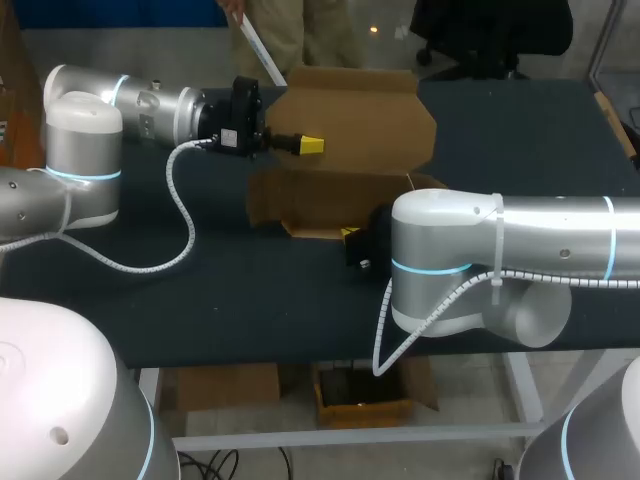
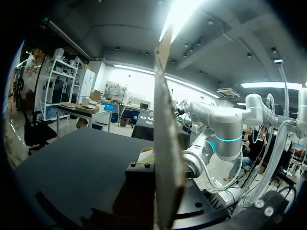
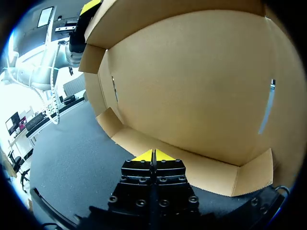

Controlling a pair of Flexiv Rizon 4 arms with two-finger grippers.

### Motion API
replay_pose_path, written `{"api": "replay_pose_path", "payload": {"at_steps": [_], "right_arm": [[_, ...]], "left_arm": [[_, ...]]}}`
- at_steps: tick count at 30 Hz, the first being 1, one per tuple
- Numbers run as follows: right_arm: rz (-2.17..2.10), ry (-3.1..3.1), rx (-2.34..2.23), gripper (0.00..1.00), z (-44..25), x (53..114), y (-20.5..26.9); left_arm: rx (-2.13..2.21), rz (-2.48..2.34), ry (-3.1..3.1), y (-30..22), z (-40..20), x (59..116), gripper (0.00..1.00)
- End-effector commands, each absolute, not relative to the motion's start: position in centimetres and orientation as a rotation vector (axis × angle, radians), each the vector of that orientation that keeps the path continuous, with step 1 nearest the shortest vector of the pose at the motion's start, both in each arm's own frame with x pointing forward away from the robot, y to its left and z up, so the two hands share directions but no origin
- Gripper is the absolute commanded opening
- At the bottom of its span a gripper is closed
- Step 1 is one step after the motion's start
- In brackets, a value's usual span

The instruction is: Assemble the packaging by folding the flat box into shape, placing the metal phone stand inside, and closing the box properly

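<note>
The brown cardboard box (image 1: 340, 200) lies open at the table's middle, its big lid panel (image 1: 355, 115) standing up at the back. My left gripper (image 1: 310, 145) comes in from the left and is shut on the left edge of that lid panel. In the left wrist view the panel (image 2: 165, 139) shows edge-on, rising out of the gripper (image 2: 156, 191). My right gripper (image 1: 352, 236) is shut and empty at the box's front. Its yellow tips (image 3: 153, 155) meet against the low front flap (image 3: 192, 167), with the box's inner wall (image 3: 192, 81) ahead. No phone stand is visible.
The left arm's white coiled cable (image 1: 182, 225) droops onto the dark table (image 1: 200, 300) left of the box. My right arm's elbow (image 1: 450, 265) hangs over the table's front right. Bare tabletop stretches to the left and front.
</note>
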State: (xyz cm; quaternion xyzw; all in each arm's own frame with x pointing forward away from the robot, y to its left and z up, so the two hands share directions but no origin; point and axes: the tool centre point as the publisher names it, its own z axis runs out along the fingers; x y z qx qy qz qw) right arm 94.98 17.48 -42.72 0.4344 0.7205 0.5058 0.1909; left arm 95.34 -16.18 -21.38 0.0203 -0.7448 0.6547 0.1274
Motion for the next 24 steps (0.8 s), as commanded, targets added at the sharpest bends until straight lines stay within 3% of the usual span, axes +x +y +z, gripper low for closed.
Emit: {"api": "replay_pose_path", "payload": {"at_steps": [1,24], "right_arm": [[1.418,2.017,1.222,0.00,-43.13,94.98,17.82],[1.418,2.017,1.222,0.00,-43.13,94.98,17.82]], "left_arm": [[0.075,1.913,-2.178,-16.26,-21.43,94.48,0.00],[0.105,1.910,-2.184,-16.58,-21.78,94.05,0.00]]}}
